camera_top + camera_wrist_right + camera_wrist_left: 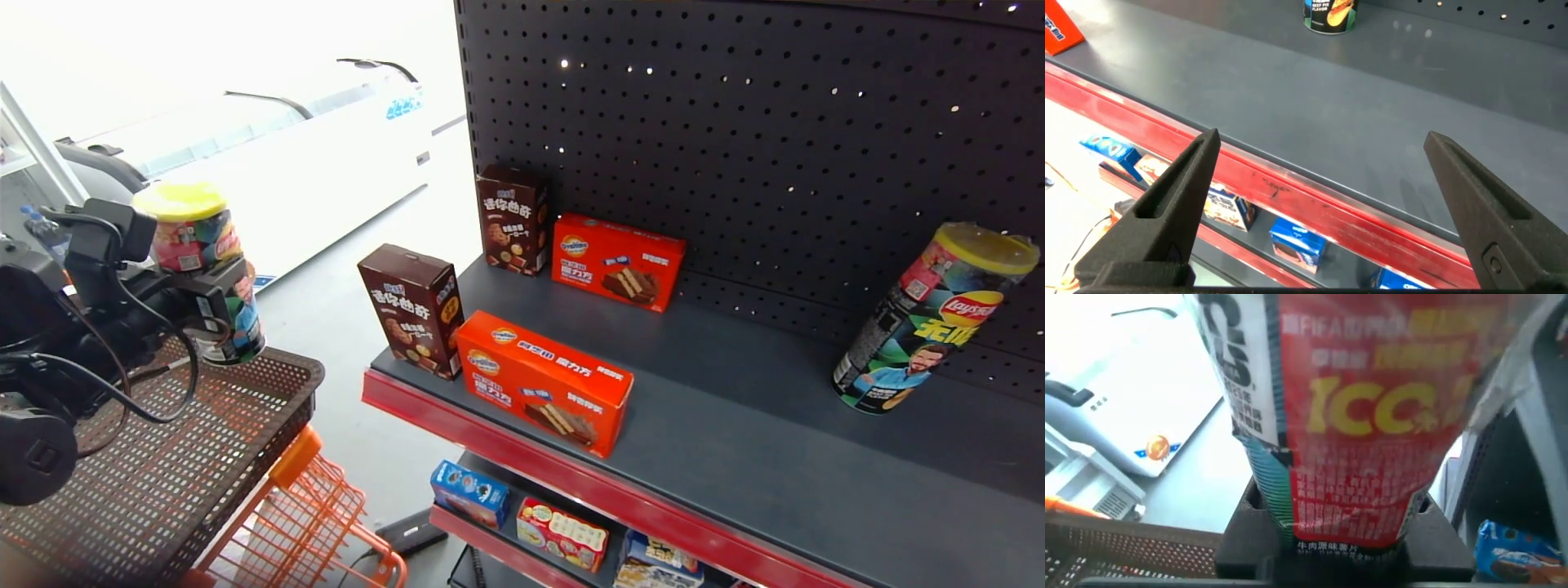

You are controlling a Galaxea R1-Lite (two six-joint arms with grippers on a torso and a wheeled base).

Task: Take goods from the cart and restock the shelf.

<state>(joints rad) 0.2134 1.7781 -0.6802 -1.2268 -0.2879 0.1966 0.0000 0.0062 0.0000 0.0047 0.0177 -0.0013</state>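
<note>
Held in the left gripper (214, 304), the tall yellow-lidded canister (192, 233) could knock the near brown cardboard box (412, 310) off the dark shelf (735, 408).

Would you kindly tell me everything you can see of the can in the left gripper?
The can is a tall tube with a yellow plastic-looking lid and a glossy, colourful printed wrap, red on one side. It is roughly upright, clamped at its lower half by the left gripper, above the cart's brown mesh basket.
</note>
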